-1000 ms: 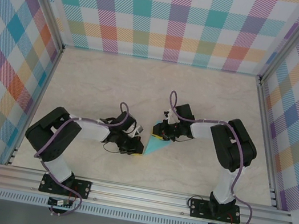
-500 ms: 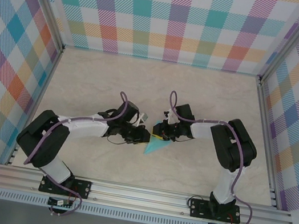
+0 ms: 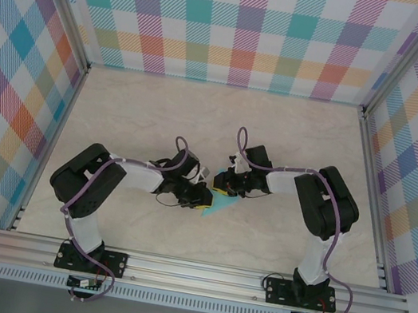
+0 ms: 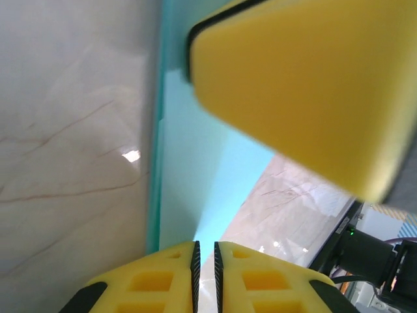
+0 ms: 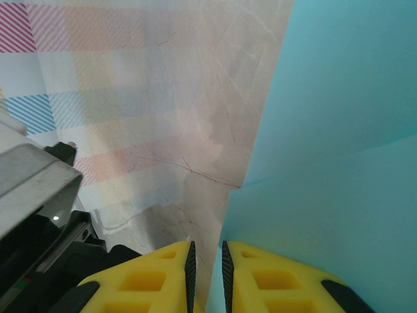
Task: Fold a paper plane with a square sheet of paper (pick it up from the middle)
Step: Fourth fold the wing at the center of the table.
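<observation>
The paper plane point(image 3: 219, 204) looks matt, the marble-patterned table point(image 3: 144, 113) faintly glossy, the yellow fingers point(image 4: 150, 287) smooth plastic.

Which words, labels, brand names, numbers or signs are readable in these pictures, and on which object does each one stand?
Readable text: none.
paper plane: plain cyan, nothing printed on it.
checked walls: coloured pattern, no letters or numbers.
small boards at the arm bases: any marking is too small to read.
</observation>
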Robot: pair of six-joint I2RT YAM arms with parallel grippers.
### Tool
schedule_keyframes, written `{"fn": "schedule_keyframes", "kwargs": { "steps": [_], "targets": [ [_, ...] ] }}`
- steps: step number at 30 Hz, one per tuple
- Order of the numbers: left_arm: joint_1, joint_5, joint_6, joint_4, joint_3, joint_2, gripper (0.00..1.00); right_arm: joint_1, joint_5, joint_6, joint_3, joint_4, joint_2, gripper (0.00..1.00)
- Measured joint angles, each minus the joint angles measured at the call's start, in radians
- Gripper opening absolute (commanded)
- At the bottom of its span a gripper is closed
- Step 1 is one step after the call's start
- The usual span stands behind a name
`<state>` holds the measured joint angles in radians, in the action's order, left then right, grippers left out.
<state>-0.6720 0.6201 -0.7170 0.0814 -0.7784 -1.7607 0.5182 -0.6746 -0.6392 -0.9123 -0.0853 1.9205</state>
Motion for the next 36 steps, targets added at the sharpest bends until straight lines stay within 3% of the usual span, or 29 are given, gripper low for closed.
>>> {"fn": "schedule_keyframes", "kwargs": {
  "steps": [22,36],
  "targets": [
    [-0.028,-0.026,0.084,-0.037,0.065,0.051,0.14,0.0,0.0,0.0,-0.001,0.006,0.0,0.22],
    [-0.042,-0.09,0.105,-0.254,0.1,0.181,0.12,0.0,0.0,0.0,-0.002,0.006,0.001,0.22]
  ]
}}
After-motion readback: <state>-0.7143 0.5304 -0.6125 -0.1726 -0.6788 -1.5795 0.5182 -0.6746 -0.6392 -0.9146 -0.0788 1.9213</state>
